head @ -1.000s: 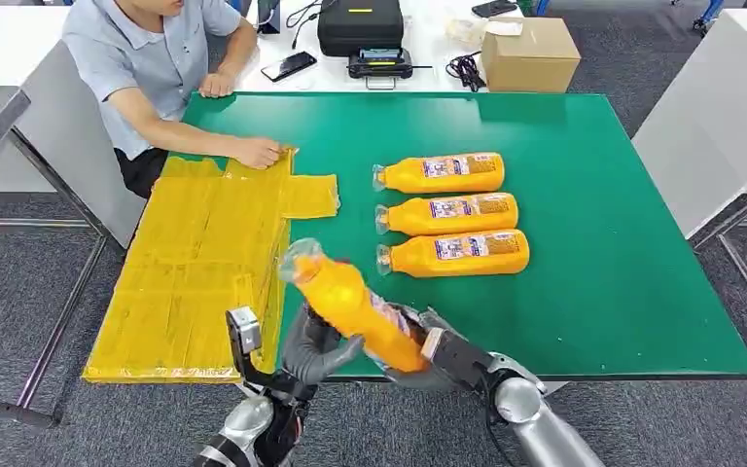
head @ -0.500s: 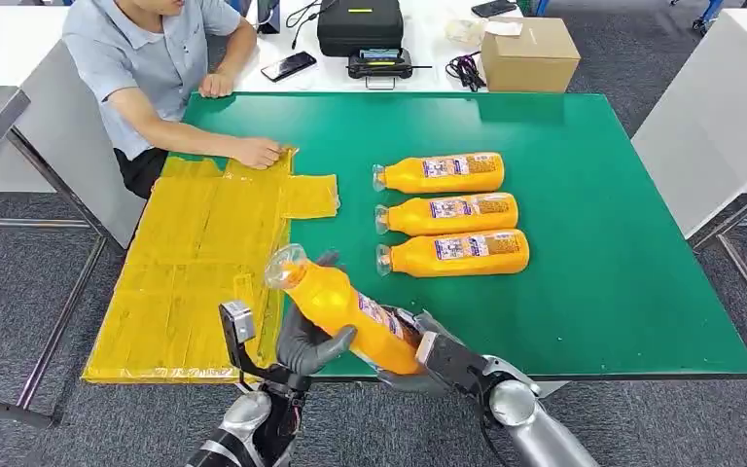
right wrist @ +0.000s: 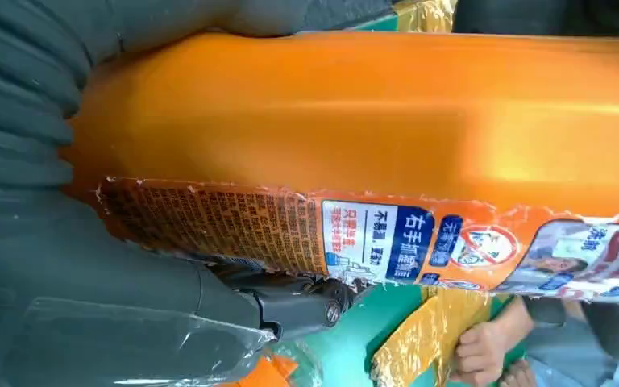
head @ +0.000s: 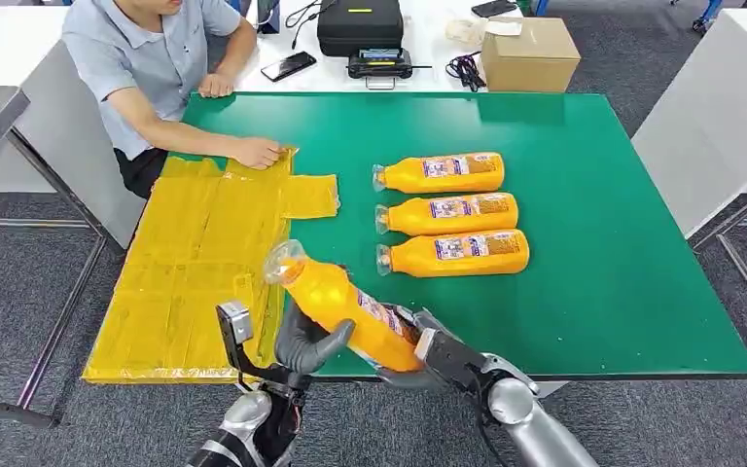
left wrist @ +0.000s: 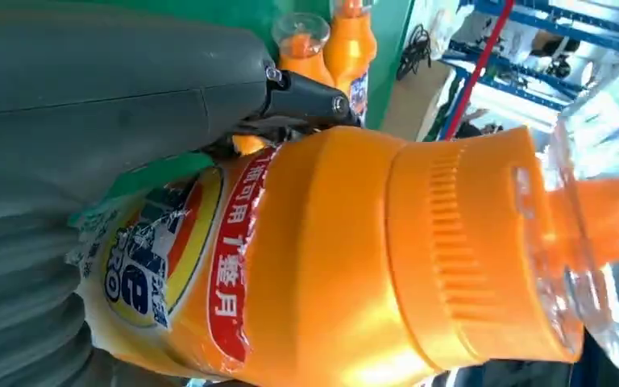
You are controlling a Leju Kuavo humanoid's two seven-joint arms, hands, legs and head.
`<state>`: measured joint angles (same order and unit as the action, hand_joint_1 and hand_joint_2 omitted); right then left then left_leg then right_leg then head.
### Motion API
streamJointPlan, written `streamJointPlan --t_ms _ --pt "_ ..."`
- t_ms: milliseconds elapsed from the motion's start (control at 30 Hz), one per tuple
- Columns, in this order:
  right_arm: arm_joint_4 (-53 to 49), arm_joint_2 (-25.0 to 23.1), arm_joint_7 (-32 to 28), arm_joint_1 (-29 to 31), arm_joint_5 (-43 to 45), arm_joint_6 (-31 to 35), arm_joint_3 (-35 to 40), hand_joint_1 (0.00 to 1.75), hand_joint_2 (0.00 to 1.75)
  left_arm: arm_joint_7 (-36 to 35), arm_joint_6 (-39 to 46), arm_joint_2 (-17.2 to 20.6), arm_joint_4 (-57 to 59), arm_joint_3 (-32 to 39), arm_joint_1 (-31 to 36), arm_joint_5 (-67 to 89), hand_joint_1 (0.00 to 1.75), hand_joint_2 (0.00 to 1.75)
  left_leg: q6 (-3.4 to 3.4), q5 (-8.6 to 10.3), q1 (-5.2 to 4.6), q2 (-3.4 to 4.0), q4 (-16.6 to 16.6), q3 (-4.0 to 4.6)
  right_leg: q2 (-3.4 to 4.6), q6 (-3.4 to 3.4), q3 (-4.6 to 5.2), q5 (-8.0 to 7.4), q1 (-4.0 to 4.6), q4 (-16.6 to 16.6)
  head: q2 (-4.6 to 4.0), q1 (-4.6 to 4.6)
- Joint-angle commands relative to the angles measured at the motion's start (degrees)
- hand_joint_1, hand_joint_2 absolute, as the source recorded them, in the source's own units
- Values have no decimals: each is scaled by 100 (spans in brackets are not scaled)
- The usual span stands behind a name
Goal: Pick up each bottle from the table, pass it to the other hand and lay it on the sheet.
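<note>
Both hands are on one orange plastic bottle with a clear cap (head: 345,306), held in the air over the near edge of the green table (head: 603,282). The right hand (head: 426,355) grips the bottle's base end; the left hand (head: 306,342) wraps the body just below the shoulder, thumb on the near side. In the left wrist view the fingers (left wrist: 306,89) lie across the label. The bottle is tilted, cap up and toward the crinkled yellow plastic sheet (head: 204,263).

Step in hand, as judged: the handover from right to left.

1. Confirm that the left hand's grip is firm before the right hand releases. The body is smooth and glossy and will likely slip in a loose grip.
2. Open the right hand fully and draw it back along the bottle's axis, so that no finger drags on the torn label.
3. Carry the bottle low across to the sheet and lay it on its side, clear of the person's hand (head: 256,152) resting on the sheet's far edge.

Three more orange bottles (head: 447,212) lie side by side on the table, caps toward the sheet, not yet moved.
</note>
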<state>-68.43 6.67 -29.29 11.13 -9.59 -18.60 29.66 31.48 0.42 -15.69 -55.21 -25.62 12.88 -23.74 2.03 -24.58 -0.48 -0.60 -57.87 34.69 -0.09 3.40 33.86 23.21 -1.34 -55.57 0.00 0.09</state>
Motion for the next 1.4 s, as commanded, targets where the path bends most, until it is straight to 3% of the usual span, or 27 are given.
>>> streamJointPlan --t_ms 33,233,300,333,567,667,767,800,867,933,1100,1400 --pt "639 -111 59 205 -442 620 -81 3 175 -261 25 185 -52 127 68 -75 175 175 -12 -9 7 12 3 -22 9 -15 -19 4 8 5 0 -2" --pt "471 -205 123 32 -568 870 -218 0 175 -377 517 170 -108 -7 23 308 175 175 -12 -9 9 9 2 -22 6 -14 -21 5 10 7 0 0" --pt "436 -236 179 -44 -607 1023 -334 0 175 -459 1089 215 -51 -116 100 689 175 175 -8 -4 4 5 3 -13 2 -10 -11 3 4 4 0 -2" --pt "377 -241 185 -131 -744 1219 -410 0 175 -345 1798 269 14 -206 205 1229 175 175 -13 -10 9 2 2 -25 -2 -17 -25 9 10 4 0 0" --pt "346 -241 181 -168 -754 1237 -438 0 175 -352 1776 278 21 -172 241 1232 175 175 -8 -2 5 3 3 -10 0 -10 -8 1 5 3 0 0" --pt "270 -293 116 -260 -1072 1538 -587 0 175 -87 3221 350 -52 -267 348 2699 175 175 -18 -14 14 8 -2 -30 3 -22 -29 10 15 3 0 0" --pt "118 -392 65 -309 -1485 1966 -809 0 175 -324 3807 491 -716 -39 243 4045 175 175 -17 -14 13 11 -7 -21 6 -21 -18 10 14 -4 0 0" --pt "45 -441 45 -316 -1536 2011 -891 0 175 -405 3958 351 -963 431 117 5361 175 175 -11 -6 6 11 0 -15 7 -13 -9 4 7 -1 0 2" --pt "4 -513 -19 -261 -1603 2068 -944 0 175 -443 3958 -22 -1457 1416 -99 7494 175 175 -14 -13 9 23 -8 -13 18 -18 -6 6 10 -6 0 0" --pt "-59 -576 -17 -300 -1551 2001 -1007 0 175 -454 3958 3 -1591 1487 -86 7574 175 175 -15 -18 14 26 -12 -16 22 -19 -12 9 15 -6 0 -2" --pt "12 -574 -74 -313 -1545 1928 -989 0 175 -56 3958 -431 -2229 2256 -211 9000 175 175 -11 -9 10 19 -7 -11 13 -14 -7 4 11 -2 0 -2" --pt "38 -572 -102 -307 -1523 1899 -983 0 175 -133 3958 -431 -2564 2316 -239 9599 175 175 -10 -7 7 11 -1 -15 7 -13 -11 5 7 0 0 0"
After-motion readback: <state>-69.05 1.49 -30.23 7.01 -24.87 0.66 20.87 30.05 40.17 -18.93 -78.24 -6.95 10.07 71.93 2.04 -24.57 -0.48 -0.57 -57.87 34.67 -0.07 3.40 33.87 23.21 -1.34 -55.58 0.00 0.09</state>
